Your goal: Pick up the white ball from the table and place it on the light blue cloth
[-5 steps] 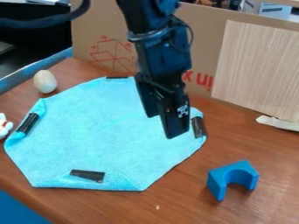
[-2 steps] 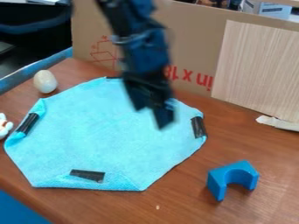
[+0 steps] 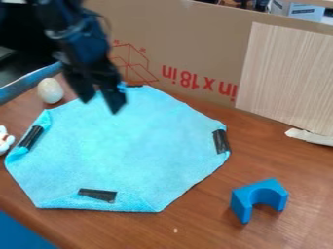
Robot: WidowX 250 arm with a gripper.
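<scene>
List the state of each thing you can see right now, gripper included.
Gripper: open, over the cloth's far left part, nothing visible between its fingers.
Blue cloth: spread out, some edges folded in.
Black tape strips: stuck on near the cloth's edges.
Egg-shaped object: resting on the table, beside the cloth.
Blue notched block: on the table, right of the cloth.
Cardboard: standing upright.
Wood-grain panel: upright before the cardboard.

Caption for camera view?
Black two-finger gripper above a light-blue cloth, near a pale egg-shaped object; blue arched block on brown wooden table.
</scene>
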